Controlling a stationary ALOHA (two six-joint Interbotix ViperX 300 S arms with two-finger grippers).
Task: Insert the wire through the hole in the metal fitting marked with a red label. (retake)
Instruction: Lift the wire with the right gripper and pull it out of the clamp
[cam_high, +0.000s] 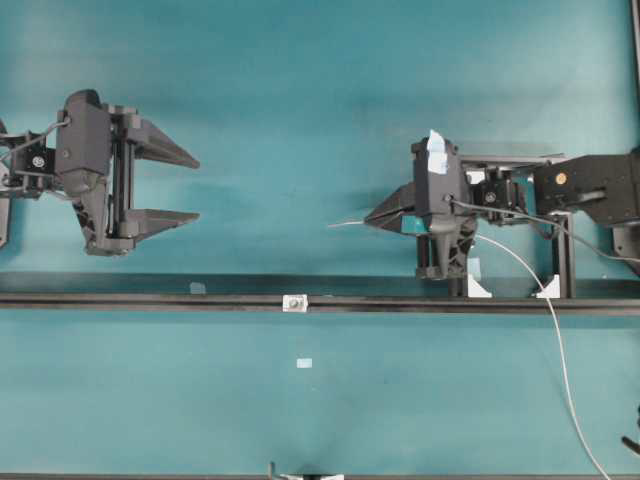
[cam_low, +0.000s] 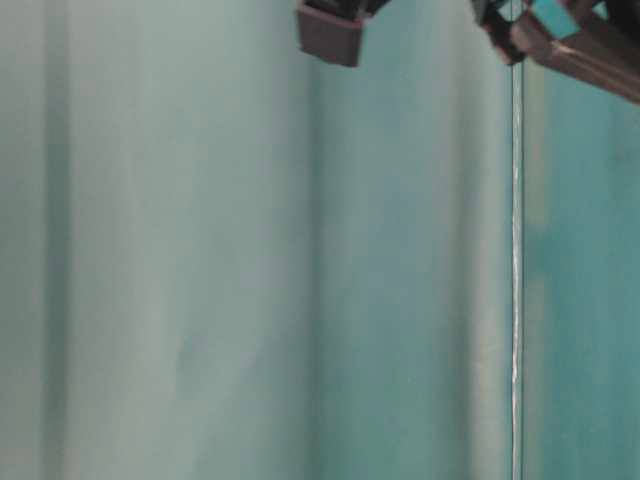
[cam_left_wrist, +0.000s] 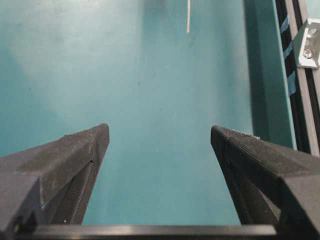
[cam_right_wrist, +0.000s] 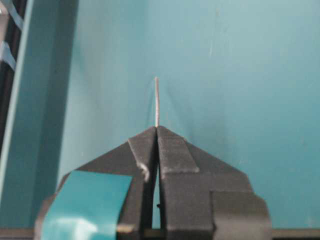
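Observation:
My right gripper is shut on the wire, whose short free end sticks out leftward past the fingertips; the rest trails behind the gripper in a long curve to the bottom right. In the right wrist view the wire tip stands straight out of the closed gripper. The metal fitting sits on the black rail, below and left of the wire tip; it also shows in the left wrist view. My left gripper is open and empty at the left, above the rail.
White brackets stand on the rail under the right arm. A small pale rectangle lies below the rail. A second black rail runs along the bottom edge. The table-level view shows only teal cloth, the wire and dark gripper parts along the top edge.

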